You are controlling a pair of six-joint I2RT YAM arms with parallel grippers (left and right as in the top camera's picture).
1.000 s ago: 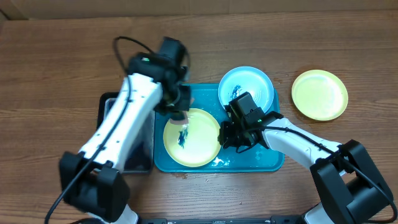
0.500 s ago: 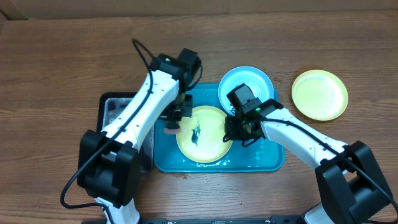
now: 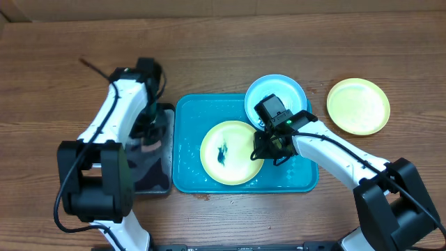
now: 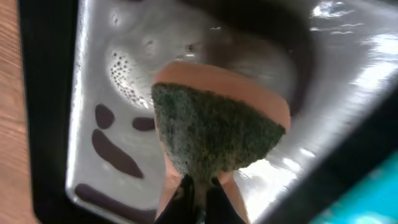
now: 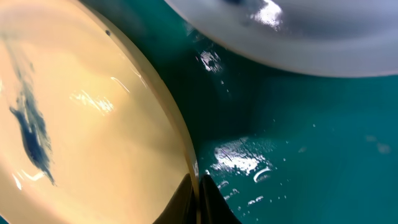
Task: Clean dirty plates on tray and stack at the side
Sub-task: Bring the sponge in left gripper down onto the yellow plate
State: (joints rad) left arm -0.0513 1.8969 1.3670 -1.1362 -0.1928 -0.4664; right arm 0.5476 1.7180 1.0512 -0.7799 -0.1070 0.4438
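- Worktop (image 3: pixel 223 49) of brown wood carries everything.
- Large turquoise-blue rectangular plastic tray (image 3: pixel 187 136), with rounded corners and a raised rim, lies at the middle. Its surface is wet and glossy.
- Smaller black rectangular tray (image 3: pixel 150 174) sits touching the turquoise tray's left side. A shiny film of liquid with bubbles lies in it.
- Smeared yellow-green plate (image 3: pixel 237 164), round plastic with a dark smear near its centre, lies flat in the turquoise tray, a little left of its middle.
- Light blue plate (image 3: pixel 279 94), round plastic, sits at the turquoise tray's far right corner and overhangs the rim there.
- Second yellow-green plate (image 3: pixel 358 105), round plastic, lies alone on the worktop, well apart from the tray on its right.
- Right claw (image 3: pixel 263 148) is at the smeared plate's right edge, between that plate and the blue one. In the wrist view its tips (image 5: pixel 198 194) are pressed together, pinching the plate's rim.
- Left claw (image 3: pixel 148 134) hangs over the black tray, well apart from all the plates, pinching a sponge.
- Orange sponge (image 4: pixel 217 137), with a dark green scouring face, juts out from the left claw above the wet black tray.
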